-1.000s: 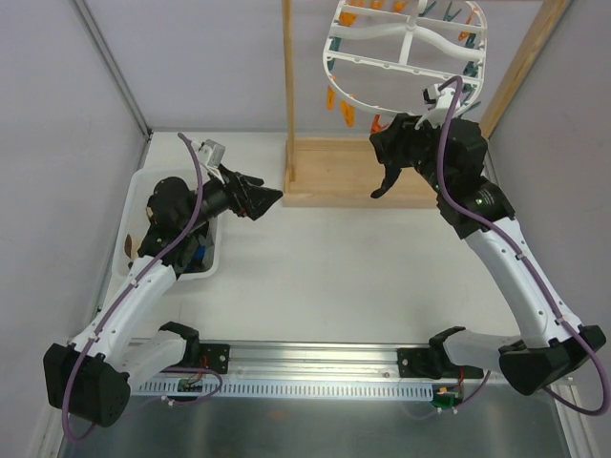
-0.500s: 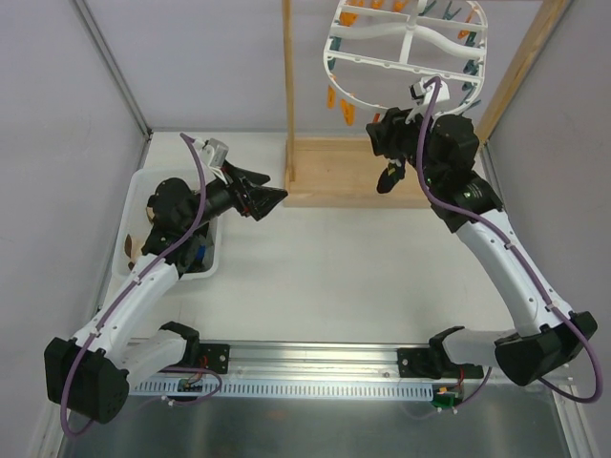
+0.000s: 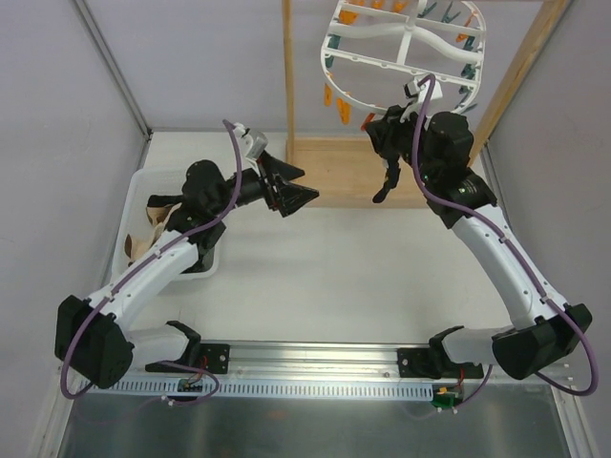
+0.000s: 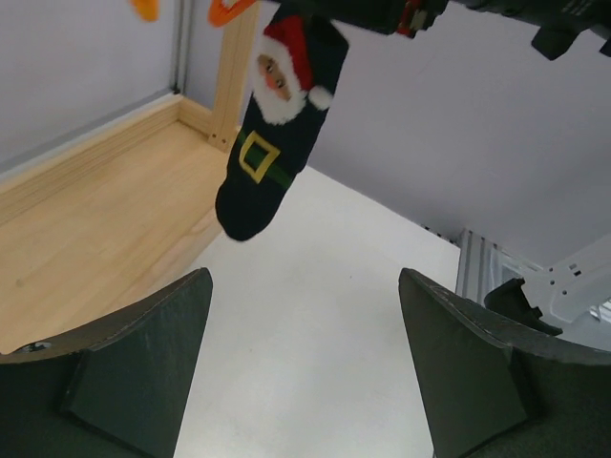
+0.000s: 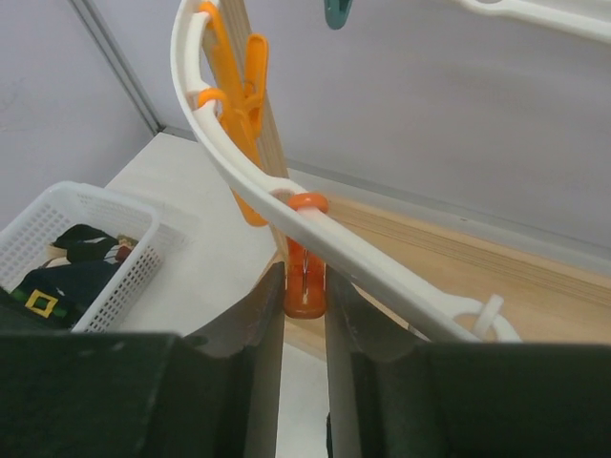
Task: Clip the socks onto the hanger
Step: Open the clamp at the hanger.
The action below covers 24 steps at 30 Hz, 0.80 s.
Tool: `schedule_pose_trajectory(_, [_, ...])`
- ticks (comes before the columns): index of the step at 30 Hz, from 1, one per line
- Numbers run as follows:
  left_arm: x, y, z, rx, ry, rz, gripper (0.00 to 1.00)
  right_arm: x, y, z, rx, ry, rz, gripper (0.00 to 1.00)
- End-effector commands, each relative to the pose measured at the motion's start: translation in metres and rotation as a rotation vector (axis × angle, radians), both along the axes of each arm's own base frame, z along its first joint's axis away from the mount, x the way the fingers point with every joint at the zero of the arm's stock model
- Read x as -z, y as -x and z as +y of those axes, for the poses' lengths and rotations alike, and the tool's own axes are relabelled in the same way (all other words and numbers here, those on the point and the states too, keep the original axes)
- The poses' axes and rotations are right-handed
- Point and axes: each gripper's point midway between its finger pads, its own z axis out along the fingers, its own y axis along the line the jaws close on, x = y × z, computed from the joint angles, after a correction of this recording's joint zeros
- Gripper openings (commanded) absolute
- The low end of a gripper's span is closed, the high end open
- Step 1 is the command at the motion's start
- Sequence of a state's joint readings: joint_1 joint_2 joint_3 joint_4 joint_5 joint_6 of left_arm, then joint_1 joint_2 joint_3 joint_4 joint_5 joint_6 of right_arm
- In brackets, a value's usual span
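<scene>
Background: grey walls, white table [image 3: 315, 277].
Hanger [image 5: 250, 186]: far right, above wooden stand [image 3: 334, 176].
Right gripper [image 5: 305, 272]: closed on orange peg [image 5: 305, 296] under hanger rim.
Santa sock [image 4: 272, 124]: hanging just below right gripper, hold unclear.
Left gripper [image 4: 304, 315]: wide open, empty, facing sock.
Other socks [image 5: 57, 286]: in white basket [image 5: 124, 277], left.

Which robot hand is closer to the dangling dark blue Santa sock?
Right. The dark blue Santa sock hangs just beneath the right gripper, which pinches an orange peg on the white plastic hanger. The left gripper is open, off to the sock's side, across a gap.
</scene>
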<state>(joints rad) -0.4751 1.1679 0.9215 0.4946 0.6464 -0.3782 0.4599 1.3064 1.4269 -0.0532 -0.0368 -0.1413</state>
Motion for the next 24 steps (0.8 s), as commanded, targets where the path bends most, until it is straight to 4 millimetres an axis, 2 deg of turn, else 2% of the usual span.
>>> schedule_pose_trajectory(1, [-0.049,-0.002,-0.023,0.074,0.062,-0.194,0.8,-0.047,0.026,0.006,-0.097,-0.068,-0.088,0.15])
schedule_pose_trajectory(4, [-0.063,-0.019,-0.034,0.073,0.122,-0.168,0.79,-0.05,0.039,0.006,-0.134,-0.061,-0.086,0.15])
schedule_pose_trajectory(8, [-0.083,-0.032,-0.052,0.104,0.162,-0.19,0.75,-0.055,0.055,0.002,-0.166,-0.071,-0.081,0.15])
schedule_pose_trajectory(12, [-0.095,-0.035,-0.077,0.152,0.168,-0.251,0.74,-0.064,0.069,0.002,-0.195,-0.106,-0.068,0.15])
schedule_pose_trajectory(16, [-0.103,-0.032,-0.094,0.211,0.181,-0.255,0.74,-0.063,0.075,-0.001,-0.192,-0.114,-0.032,0.16])
schedule_pose_trajectory(20, [-0.11,-0.036,-0.1,0.211,0.231,-0.247,0.73,-0.061,0.077,-0.004,-0.186,-0.109,-0.027,0.15])
schedule_pose_trajectory(24, [-0.118,-0.041,-0.106,0.231,0.314,-0.166,0.69,-0.058,0.078,-0.003,-0.19,-0.108,-0.024,0.15])
